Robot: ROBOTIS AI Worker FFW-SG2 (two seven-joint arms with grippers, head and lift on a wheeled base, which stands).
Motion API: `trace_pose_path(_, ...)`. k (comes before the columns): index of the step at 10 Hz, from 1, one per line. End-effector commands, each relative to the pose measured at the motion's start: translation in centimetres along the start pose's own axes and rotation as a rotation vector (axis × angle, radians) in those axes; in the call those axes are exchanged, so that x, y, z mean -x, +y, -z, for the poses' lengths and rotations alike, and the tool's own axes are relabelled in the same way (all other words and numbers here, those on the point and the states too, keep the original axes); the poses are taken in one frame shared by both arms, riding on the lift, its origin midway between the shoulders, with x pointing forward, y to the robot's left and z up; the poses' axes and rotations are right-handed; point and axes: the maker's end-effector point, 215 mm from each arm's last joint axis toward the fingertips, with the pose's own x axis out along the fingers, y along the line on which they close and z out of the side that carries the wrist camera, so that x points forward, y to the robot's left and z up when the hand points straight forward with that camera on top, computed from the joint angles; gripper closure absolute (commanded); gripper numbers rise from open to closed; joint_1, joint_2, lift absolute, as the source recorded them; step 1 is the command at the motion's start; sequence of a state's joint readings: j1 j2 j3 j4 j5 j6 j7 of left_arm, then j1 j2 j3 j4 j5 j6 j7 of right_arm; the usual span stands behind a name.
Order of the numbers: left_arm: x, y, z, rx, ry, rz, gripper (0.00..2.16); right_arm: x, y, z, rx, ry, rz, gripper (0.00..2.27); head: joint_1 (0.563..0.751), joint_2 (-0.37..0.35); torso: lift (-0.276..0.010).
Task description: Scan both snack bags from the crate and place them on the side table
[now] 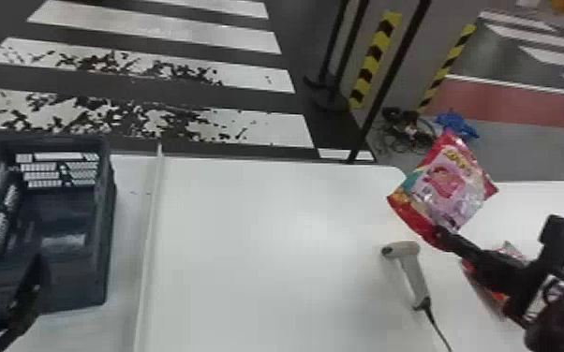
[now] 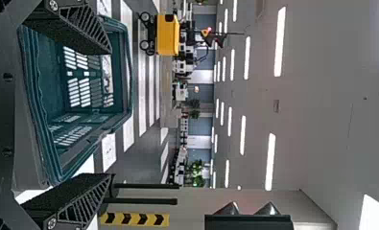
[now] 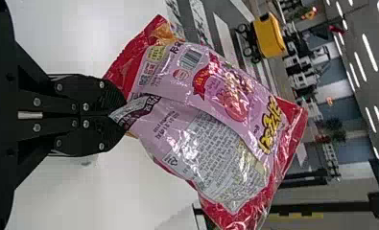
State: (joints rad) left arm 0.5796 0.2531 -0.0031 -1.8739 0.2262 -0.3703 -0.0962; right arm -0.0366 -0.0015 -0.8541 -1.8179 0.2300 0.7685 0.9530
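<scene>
My right gripper (image 1: 444,235) is shut on the lower edge of a pink and red snack bag (image 1: 449,185), held up at the right, beyond the scanner. In the right wrist view, the gripper (image 3: 124,114) pinches the edge of this bag (image 3: 216,105), whose printed side with a barcode faces the camera. Another snack bag (image 1: 501,299) lies lower, largely hidden under the right arm. The grey handheld scanner (image 1: 412,271) rests on the white table. My left gripper (image 1: 35,285) is at the near side of the dark crate (image 1: 107,224); in the left wrist view, the gripper (image 2: 111,113) stands open before the crate (image 2: 38,110).
A raised white strip (image 1: 152,224) runs between the crate and the scanner's table (image 1: 257,243). The scanner's cable (image 1: 438,327) trails to the front edge. Black posts (image 1: 389,84) stand behind the table. More white tabletop (image 1: 552,199) extends at the far right.
</scene>
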Motion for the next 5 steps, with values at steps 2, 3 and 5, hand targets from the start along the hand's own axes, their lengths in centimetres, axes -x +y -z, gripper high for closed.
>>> trace_pose_path(2, 0.2, 0.1, -0.1, 0.005, -0.007, -0.002, 0.08, 0.1, -4.8, -0.1, -0.024, -0.067, 0.152, 2.24, 0.695, -0.35, -0.098)
trace_pose_path(3, 0.2, 0.2, -0.3, 0.003, -0.01, -0.001, 0.08, -0.1, -6.5, 0.1, -0.029, -0.083, 0.211, 2.24, 0.695, -0.35, -0.098)
trace_pose_path(5, 0.3, 0.2, -0.4, 0.001, -0.014, 0.002, 0.08, 0.4, -10.0, 1.0, -0.019, -0.111, 0.342, 2.24, 0.695, -0.35, -0.098)
